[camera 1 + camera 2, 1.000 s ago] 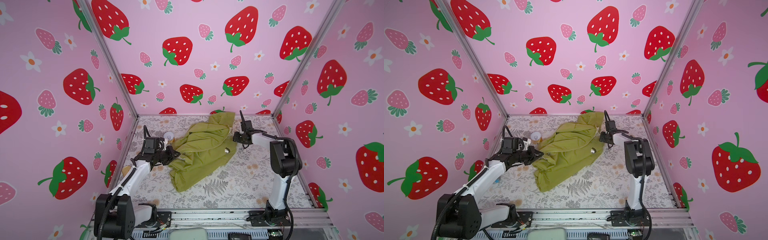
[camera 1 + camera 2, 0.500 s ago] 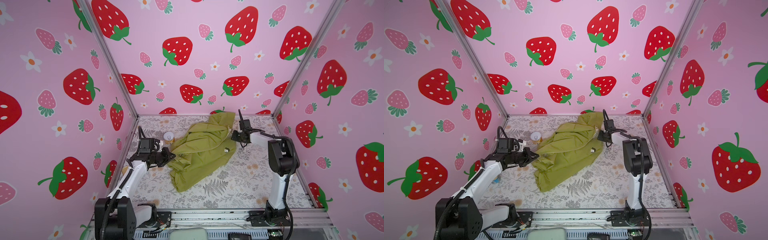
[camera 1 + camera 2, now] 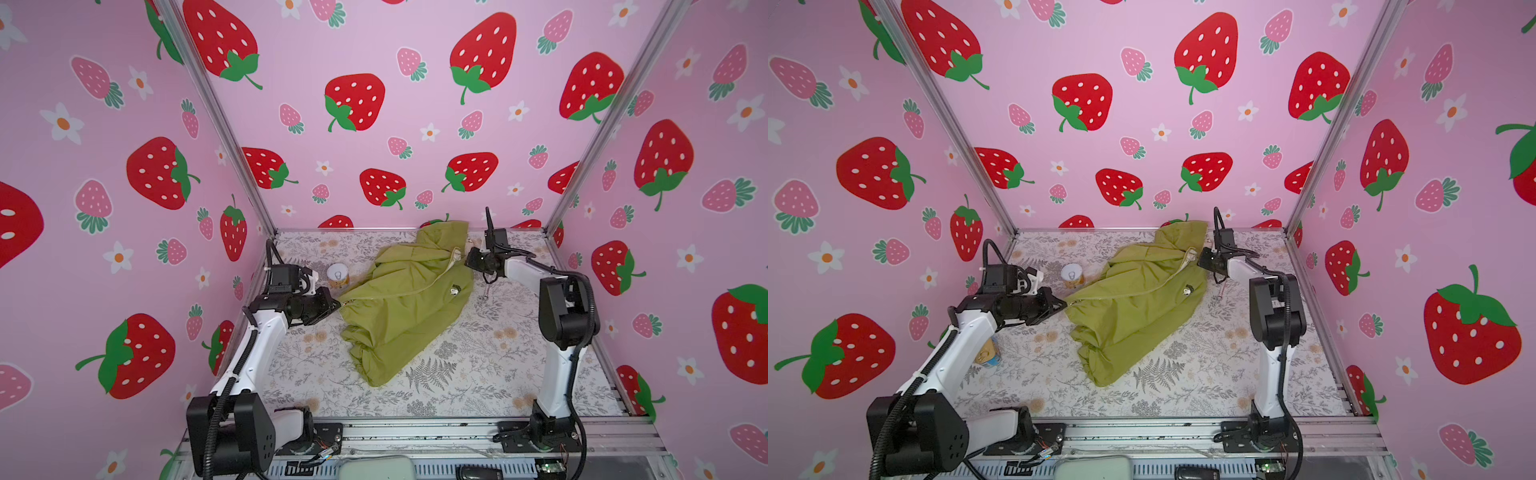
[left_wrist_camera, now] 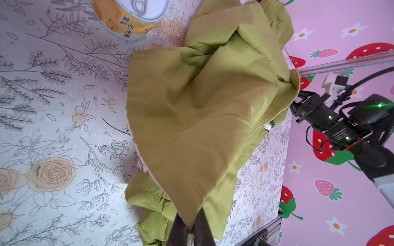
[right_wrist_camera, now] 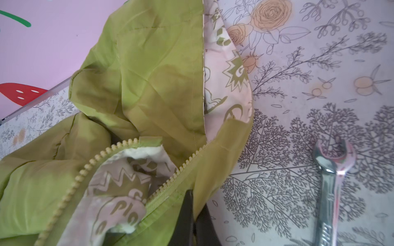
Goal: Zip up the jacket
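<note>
The jacket [image 3: 407, 299] is lying crumpled across the middle of the floral-print surface [image 3: 478, 374], and its hood end is bunching up toward the back wall. It's thin olive-green fabric that's wrinkling all over and puffing into gathered folds at the near end.

The left end effector [image 3: 336, 305] is pinching shut on the jacket's left corner. In the left wrist view its dark fingertips [image 4: 181, 225] are squeezing together, with the green cloth fanning out from between them. The right end effector [image 3: 467, 257] is also clamped tight on the jacket, gripping the green edge just beside the zipper up near the hood.

In the right wrist view the chunky pale-green zipper teeth [image 5: 81, 176] are splitting into two separate rows at the top. That's exposing the cream lining [image 5: 226, 85], which has an olive cartoon print. A little white charm [image 3: 455, 289] is sitting on the front of the jacket.

A round can [image 3: 337, 275] with a pull-tab lid and a yellow label is standing upright just beside the jacket's left edge. A shiny metal wrench [image 5: 328, 181] with an open jaw is lying flat on the surface near the right end effector, apart from the fabric.
</note>
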Controlling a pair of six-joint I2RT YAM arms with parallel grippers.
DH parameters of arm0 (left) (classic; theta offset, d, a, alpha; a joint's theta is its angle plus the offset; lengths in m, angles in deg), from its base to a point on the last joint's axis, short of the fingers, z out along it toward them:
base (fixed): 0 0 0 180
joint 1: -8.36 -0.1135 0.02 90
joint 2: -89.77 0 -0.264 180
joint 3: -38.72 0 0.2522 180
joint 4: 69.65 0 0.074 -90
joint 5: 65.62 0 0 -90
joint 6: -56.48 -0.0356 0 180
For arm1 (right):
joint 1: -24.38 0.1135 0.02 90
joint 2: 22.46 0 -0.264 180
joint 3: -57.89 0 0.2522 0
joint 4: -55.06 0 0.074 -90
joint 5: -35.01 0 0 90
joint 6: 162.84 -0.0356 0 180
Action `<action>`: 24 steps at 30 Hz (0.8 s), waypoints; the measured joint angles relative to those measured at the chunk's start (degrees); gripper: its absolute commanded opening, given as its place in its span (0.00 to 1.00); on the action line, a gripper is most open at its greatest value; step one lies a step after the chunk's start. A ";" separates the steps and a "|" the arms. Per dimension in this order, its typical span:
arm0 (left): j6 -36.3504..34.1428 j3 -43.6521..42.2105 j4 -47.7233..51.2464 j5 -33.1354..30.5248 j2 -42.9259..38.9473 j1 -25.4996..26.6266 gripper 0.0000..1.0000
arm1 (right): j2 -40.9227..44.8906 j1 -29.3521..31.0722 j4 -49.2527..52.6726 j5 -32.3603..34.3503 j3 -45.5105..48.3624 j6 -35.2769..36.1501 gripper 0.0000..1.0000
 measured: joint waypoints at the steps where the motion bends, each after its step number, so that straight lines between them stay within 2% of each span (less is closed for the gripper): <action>1: -0.42 0.24 0.24 0.02 0.24 0.00 0.00 | -0.39 0.00 -0.17 -0.26 -0.07 -0.17 0.00; 3: -1.33 0.48 0.55 0.11 0.59 -0.04 0.00 | -1.05 -0.07 -0.07 -0.66 -0.04 -0.46 0.01; 8: -2.95 0.55 1.16 1.05 0.98 -0.15 0.00 | -0.92 -0.52 -0.15 -1.40 0.02 -1.38 0.44; 11: -3.23 0.59 1.57 1.66 1.01 -0.22 0.00 | 0.26 -0.90 -0.33 -1.05 0.76 -1.27 0.63; 15: -3.08 0.59 1.38 2.84 1.11 -0.22 0.00 | 4.70 -1.01 -0.35 -0.15 3.21 -1.18 0.69; 24: 0.22 -2.84 -3.32 5.35 1.33 -0.24 0.00 | 17.70 2.03 -3.63 0.11 11.39 -1.05 0.72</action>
